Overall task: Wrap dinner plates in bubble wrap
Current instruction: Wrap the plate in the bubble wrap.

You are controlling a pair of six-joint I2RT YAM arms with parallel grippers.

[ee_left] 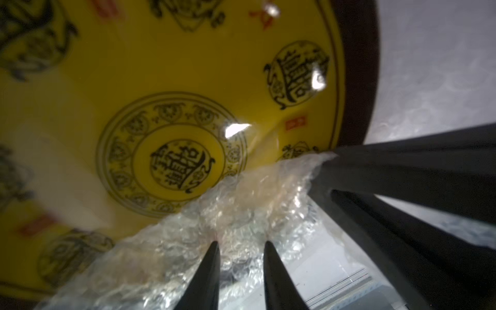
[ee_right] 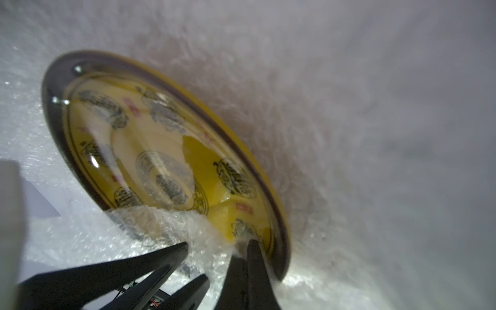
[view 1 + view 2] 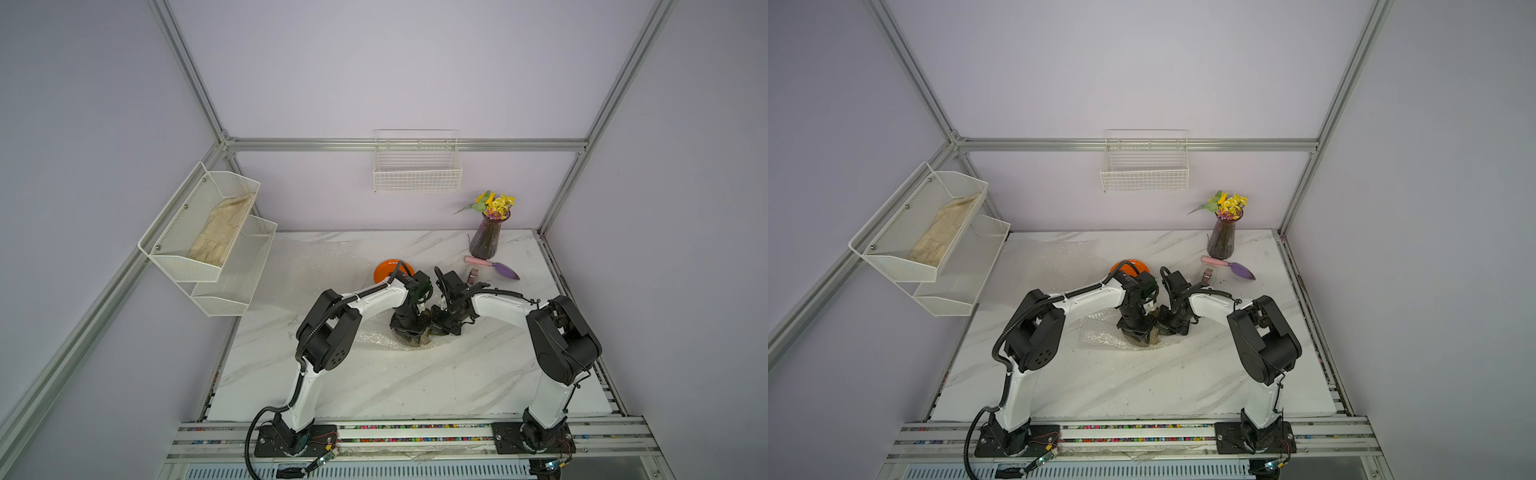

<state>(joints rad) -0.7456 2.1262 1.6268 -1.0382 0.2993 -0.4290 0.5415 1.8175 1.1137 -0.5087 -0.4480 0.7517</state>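
The yellow dinner plate with dark ornaments (image 1: 171,88) (image 2: 166,150) stands tilted on the bubble wrap (image 3: 374,337) at the table's middle, between both arms. Only a sliver of this plate (image 3: 419,341) (image 3: 1148,338) shows in both top views. A crinkled fold of bubble wrap (image 1: 241,204) (image 2: 166,225) is drawn up over its lower face. My left gripper (image 1: 241,245) (image 3: 415,336) has bunched wrap between its narrowly parted fingers. My right gripper (image 2: 245,249) (image 3: 436,328) is shut, pinching the wrap's edge at the plate's rim. The orange plate (image 3: 384,269) (image 3: 1133,264) lies behind the left arm.
Another bubble wrap sheet (image 3: 320,262) lies flat at the back left. A purple vase of flowers (image 3: 485,239), a pink-handled trowel (image 3: 492,267) and a small grey dispenser (image 3: 473,275) are at the back right. A mesh shelf with beige cloth (image 3: 220,232) and a wire basket (image 3: 417,174) hang on the walls.
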